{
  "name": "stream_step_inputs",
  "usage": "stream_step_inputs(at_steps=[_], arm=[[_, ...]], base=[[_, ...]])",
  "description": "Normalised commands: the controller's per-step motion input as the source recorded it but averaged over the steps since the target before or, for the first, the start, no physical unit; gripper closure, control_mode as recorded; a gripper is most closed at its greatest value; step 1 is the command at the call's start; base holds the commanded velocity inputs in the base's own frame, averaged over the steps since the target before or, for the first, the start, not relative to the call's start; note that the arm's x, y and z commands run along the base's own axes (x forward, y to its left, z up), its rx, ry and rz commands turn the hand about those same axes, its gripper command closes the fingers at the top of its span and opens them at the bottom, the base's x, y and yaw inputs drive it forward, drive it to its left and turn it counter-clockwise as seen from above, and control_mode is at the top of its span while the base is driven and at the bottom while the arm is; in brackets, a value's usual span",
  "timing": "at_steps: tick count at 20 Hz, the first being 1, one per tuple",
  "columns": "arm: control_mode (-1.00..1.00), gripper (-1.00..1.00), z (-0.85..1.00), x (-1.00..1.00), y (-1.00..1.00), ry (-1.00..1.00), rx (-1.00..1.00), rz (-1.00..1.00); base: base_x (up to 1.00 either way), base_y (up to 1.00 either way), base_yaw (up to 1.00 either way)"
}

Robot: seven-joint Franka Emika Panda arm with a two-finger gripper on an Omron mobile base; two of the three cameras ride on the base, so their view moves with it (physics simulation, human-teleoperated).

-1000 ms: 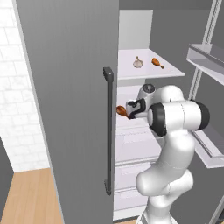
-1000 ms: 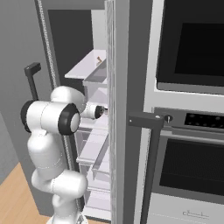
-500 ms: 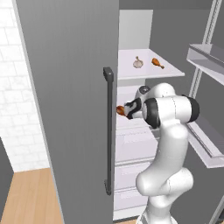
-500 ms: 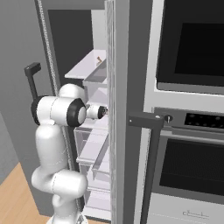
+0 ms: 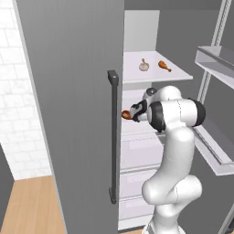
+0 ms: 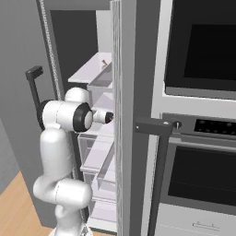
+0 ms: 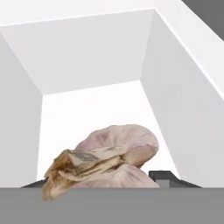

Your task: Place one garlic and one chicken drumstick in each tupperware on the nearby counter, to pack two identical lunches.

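My gripper reaches into the open fridge at the middle shelf. In the hand view a pinkish off-white garlic sits right between my fingertips, and the gripper is shut on it. A red-brown chicken drumstick lies on that shelf just left of the hand. On the shelf above rest a second garlic and a second chicken drumstick. From the right base view the gripper is half hidden by the door edge. The tupperware and the counter are out of view.
The grey fridge door with its dark handle stands closed at the left. Door bins jut out at the right. White shelf walls close in around the hand. A wall oven stands to the right of the fridge.
The arm's upper links have swung up and over, and the hand has edged slightly left. The drumstick on the middle shelf and the items above have stayed put.
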Motion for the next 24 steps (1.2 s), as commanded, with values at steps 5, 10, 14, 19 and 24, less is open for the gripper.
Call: stream_step_inputs(at_steps=[5,10,14,19,24], arm=[[-1.0,1.0,0.0,-0.7,0.0,-0.06,0.0,0.0],[-1.0,1.0,0.44,-1.0,0.0,-0.36,0.0,0.0],[-1.0,1.0,1.0,-0.88,0.14,-0.29,-0.01,-0.03],[-1.0,1.0,1.0,-0.83,0.21,-0.15,-0.04,-0.02],[-1.0,1.0,1.0,-0.8,0.37,-0.08,-0.1,0.0]], base=[[0.0,0.0,0.0],[0.0,0.0,0.0],[0.0,0.0,0.0],[0.0,0.0,0.0],[0.0,0.0,0.0]])
